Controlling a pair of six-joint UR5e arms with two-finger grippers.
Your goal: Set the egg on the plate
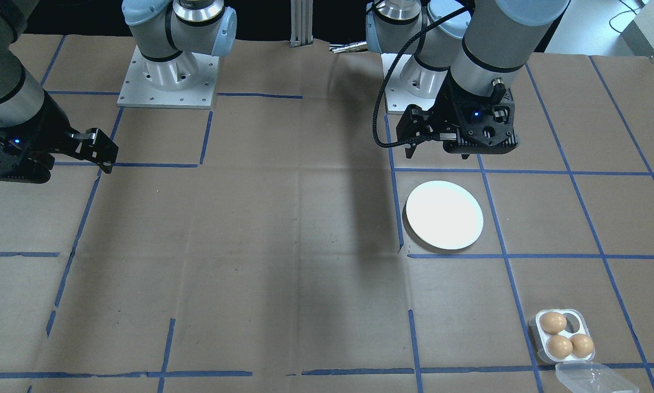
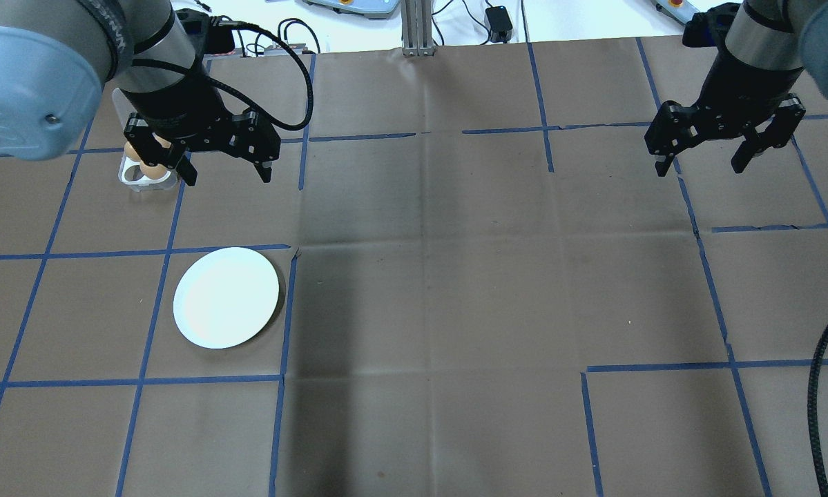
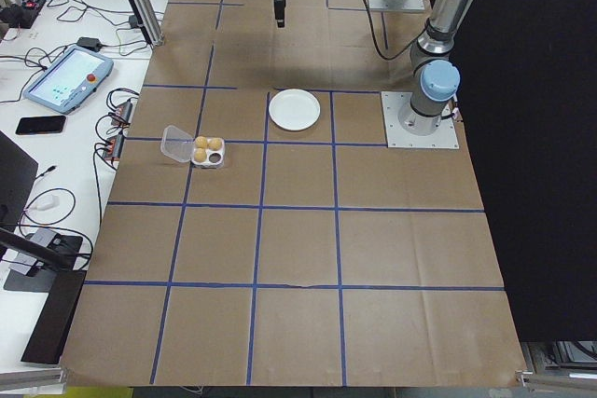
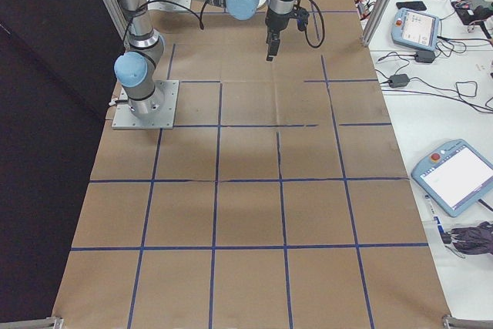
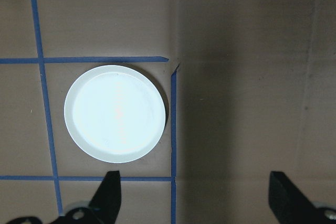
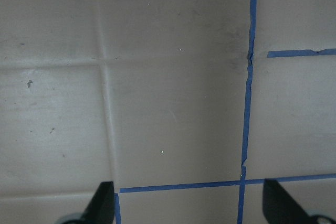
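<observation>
Three brown eggs (image 1: 565, 337) sit in the clear egg tray (image 1: 561, 334) near my table's (image 1: 305, 245) operator-side edge, lid flapped open. The white plate (image 1: 444, 215) lies bare, well apart from the tray, closer to the base. My left gripper (image 1: 441, 143) hangs above the table just beside the plate, toward the table's middle, fingers spread and empty. My right gripper (image 2: 721, 141) hovers far off, fingers also released. I judge nothing is picked yet; next I'd carry the left arm over the tray and descend on one egg gently.

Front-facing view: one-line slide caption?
Left pincer open beside empty plate; three eggs wait in clear tray.
</observation>
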